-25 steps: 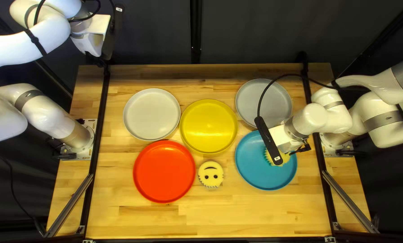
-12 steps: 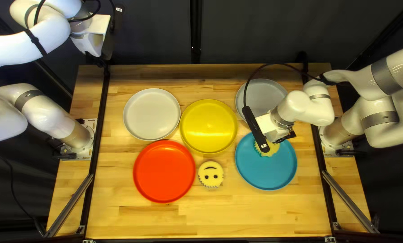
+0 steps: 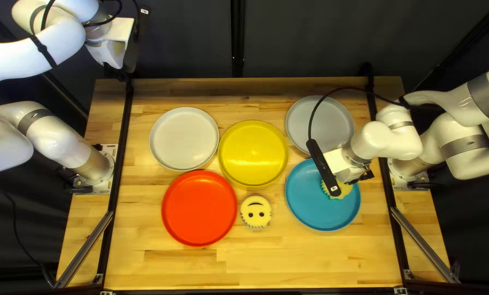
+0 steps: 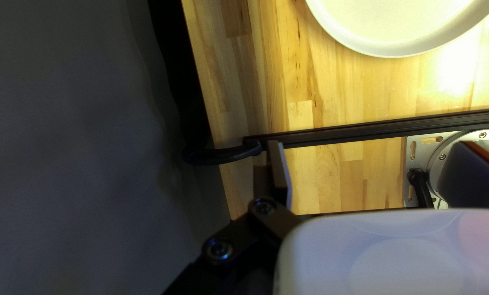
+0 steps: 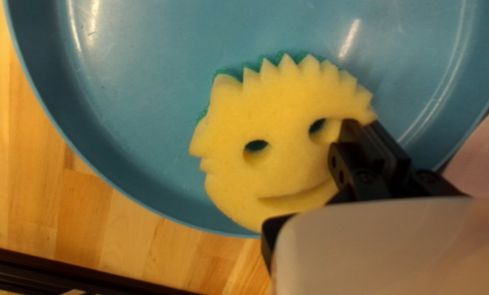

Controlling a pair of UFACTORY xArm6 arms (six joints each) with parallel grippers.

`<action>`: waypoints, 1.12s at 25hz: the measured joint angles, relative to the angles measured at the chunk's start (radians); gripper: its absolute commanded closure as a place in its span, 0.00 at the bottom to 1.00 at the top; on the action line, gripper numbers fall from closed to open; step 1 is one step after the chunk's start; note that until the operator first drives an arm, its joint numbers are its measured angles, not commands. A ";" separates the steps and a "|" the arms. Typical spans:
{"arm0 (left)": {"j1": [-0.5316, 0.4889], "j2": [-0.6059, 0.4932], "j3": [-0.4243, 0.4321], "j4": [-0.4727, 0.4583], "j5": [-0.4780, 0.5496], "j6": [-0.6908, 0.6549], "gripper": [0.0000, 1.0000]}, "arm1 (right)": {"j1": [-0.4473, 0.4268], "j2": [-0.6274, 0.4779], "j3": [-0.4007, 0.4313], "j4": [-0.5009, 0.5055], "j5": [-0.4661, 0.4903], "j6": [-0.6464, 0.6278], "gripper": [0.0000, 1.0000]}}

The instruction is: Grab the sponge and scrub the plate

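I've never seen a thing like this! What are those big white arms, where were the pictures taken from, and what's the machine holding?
The white things are two robot arms, the left one and the right one.

The top left view looks down at the table from above its near edge. The other two come from cameras on the arms' wrists.

On the table are five plates: off-white, yellow, red, grey and blue. A smiley sponge sits beside the red one.

The right jaws pinch another smiley sponge near its edge, over the blue plate. The left jaws are open, holding nothing.
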 measured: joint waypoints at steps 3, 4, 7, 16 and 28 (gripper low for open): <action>0.000 0.000 0.000 0.000 0.000 0.000 0.00 | -0.016 0.021 -0.011 -0.005 -0.006 -0.010 1.00; 0.000 0.000 0.000 0.000 0.000 0.000 0.00 | -0.025 0.038 -0.021 -0.006 -0.013 -0.017 1.00; 0.000 0.000 0.000 0.000 0.000 0.000 0.00 | -0.055 0.091 -0.065 -0.015 -0.033 -0.040 1.00; 0.000 0.000 0.000 0.000 0.000 0.000 0.00 | -0.167 0.196 -0.161 -0.013 -0.074 -0.163 1.00; 0.000 0.000 0.000 0.000 0.000 0.000 0.00 | 0.040 0.091 -0.097 -0.083 -0.008 0.067 1.00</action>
